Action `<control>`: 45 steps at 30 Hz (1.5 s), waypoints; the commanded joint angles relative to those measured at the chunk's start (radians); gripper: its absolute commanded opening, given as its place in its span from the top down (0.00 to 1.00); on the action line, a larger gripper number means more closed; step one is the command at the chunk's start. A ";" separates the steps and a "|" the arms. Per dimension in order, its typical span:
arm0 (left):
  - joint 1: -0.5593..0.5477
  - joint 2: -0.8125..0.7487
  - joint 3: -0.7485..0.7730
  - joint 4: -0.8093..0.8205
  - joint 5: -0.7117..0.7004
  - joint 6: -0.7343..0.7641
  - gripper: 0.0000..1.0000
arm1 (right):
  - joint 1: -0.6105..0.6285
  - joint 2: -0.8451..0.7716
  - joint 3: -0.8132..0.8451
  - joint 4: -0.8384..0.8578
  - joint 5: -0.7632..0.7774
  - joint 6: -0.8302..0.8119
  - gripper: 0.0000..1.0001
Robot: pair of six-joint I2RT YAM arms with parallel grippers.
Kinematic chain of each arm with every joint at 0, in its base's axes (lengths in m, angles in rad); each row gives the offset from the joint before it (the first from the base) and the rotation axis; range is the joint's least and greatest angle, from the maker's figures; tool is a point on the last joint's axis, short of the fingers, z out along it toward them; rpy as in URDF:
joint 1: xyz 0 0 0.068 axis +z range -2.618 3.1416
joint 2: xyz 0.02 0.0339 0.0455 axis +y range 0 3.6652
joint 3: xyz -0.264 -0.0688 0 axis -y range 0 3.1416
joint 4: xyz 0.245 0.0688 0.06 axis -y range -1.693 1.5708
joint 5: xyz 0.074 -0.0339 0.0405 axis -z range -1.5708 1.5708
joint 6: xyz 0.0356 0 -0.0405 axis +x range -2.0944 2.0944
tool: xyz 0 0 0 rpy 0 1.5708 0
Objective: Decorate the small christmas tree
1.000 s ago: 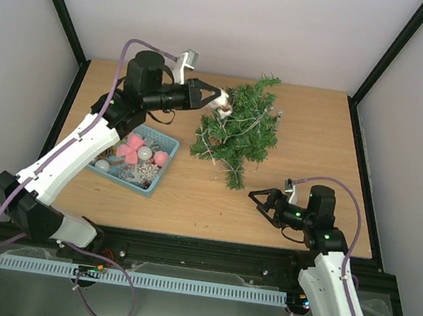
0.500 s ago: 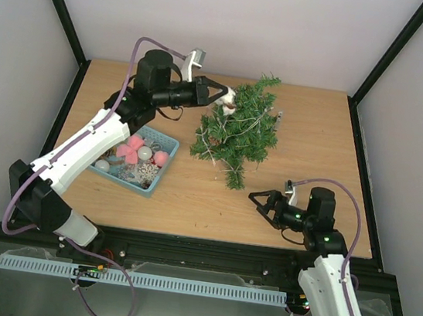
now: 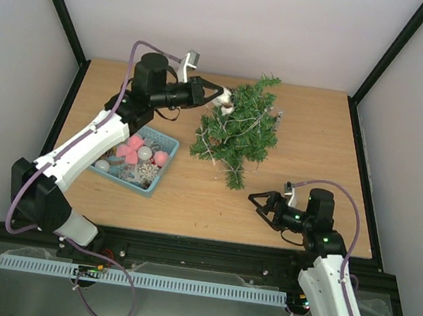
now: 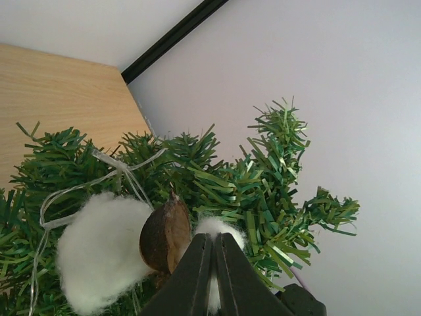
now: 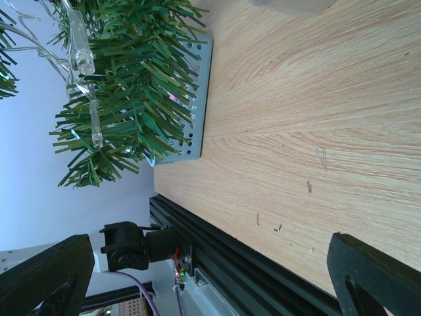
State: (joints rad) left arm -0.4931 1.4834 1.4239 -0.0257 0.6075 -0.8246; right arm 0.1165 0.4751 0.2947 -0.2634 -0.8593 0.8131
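small christmas tree (image 3: 238, 130): on the wooden table (image 3: 323, 141), middle toward the back, just right of the teal basket (image 3: 166, 166).
white fluffy ornament (image 4: 99, 253): among the upper left branches, with a brown cap, beside a clear light string (image 4: 62, 197).
left gripper (image 3: 220, 94): at the tree's upper left, fingers (image 4: 191, 276) pressed together on a white tuft of the ornament.
right gripper (image 3: 260, 205): near the front edge, apart from the tree, fingers spread wide, empty.
basket contents: pink and silver ornaments.

Wood table (image 3: 330, 142) w/ black frame (image 3: 61, 6), plain white walls (image 3: 230, 20) on 3 sides.
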 commanded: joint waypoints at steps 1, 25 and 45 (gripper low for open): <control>0.007 0.009 -0.018 0.072 0.033 -0.028 0.98 | 0.004 -0.013 -0.017 0.000 -0.022 0.009 0.01; -0.045 0.045 -0.036 0.074 0.059 0.002 0.98 | 0.004 0.010 -0.028 0.032 -0.014 0.017 0.02; -0.075 0.043 -0.058 0.037 0.052 0.039 0.97 | 0.003 0.024 -0.029 0.051 -0.015 0.023 0.02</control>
State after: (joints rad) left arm -0.5587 1.5261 1.3720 0.0162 0.6502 -0.8089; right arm 0.1165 0.4919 0.2771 -0.2295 -0.8589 0.8246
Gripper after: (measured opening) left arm 0.027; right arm 0.986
